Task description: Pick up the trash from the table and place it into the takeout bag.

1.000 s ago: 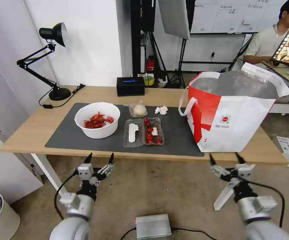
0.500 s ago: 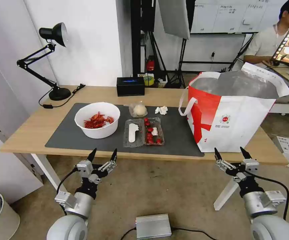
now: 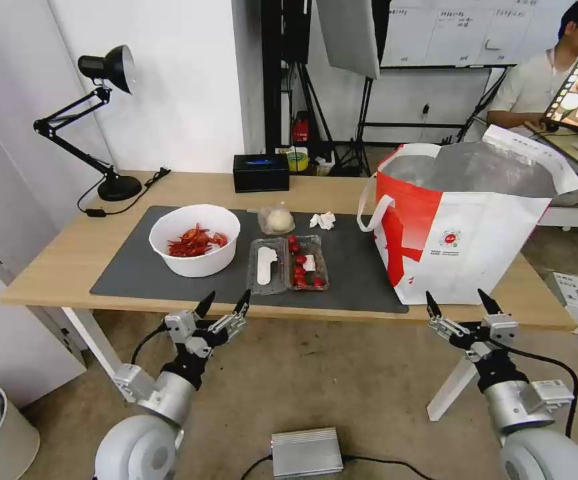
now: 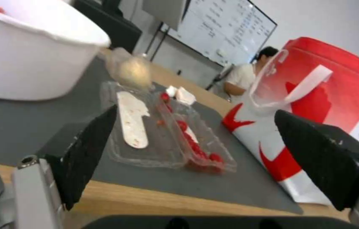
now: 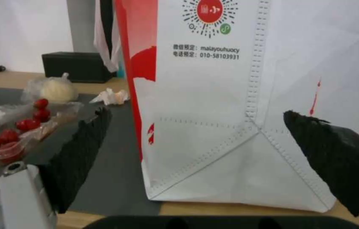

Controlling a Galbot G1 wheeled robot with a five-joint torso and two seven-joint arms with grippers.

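In front of the table's (image 3: 55, 270) near edge, the open left gripper (image 3: 224, 311) had risen toward the clamshell tray (image 3: 287, 265), starting the approach; the open right gripper (image 3: 457, 305) hung before the takeout bag (image 3: 462, 230).

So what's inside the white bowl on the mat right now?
The white bowl holds a heap of red shells lying toward its middle, with bare white wall around them. Whatever lies under the heap is covered. Both grippers hang in front of the table edge, open.
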